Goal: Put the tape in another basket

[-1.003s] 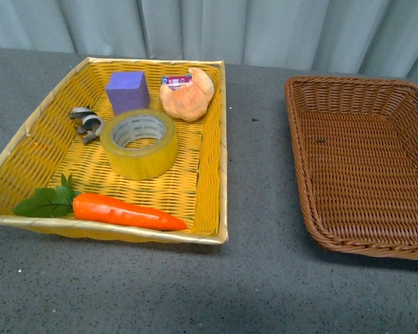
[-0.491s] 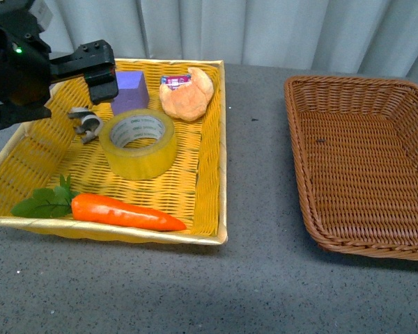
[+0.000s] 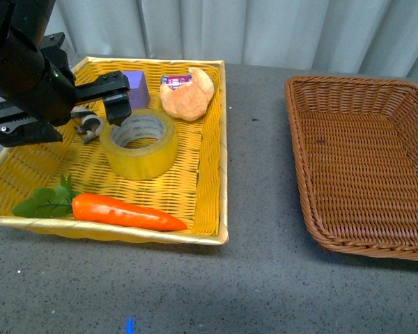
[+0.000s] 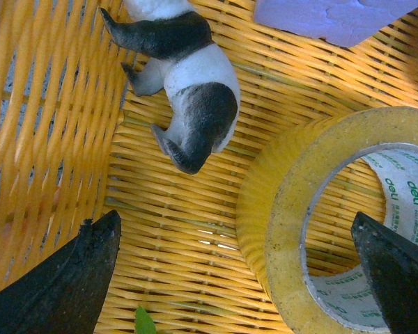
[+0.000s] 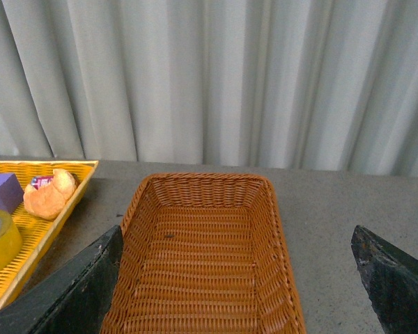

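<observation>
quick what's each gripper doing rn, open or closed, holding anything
left gripper: open, holding nothing, one finger over the tape core and one outside it
right gripper: open, empty, facing the brown basket

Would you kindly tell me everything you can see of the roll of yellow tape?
The tape is a wide roll of translucent yellow film on a pale cardboard core with greenish print. It lies flat, hole upward, on the floor of the yellow woven tray, near its middle. The open left gripper hovers above it, one finger over the hole, the other outside the roll, neither visibly touching it.
</observation>
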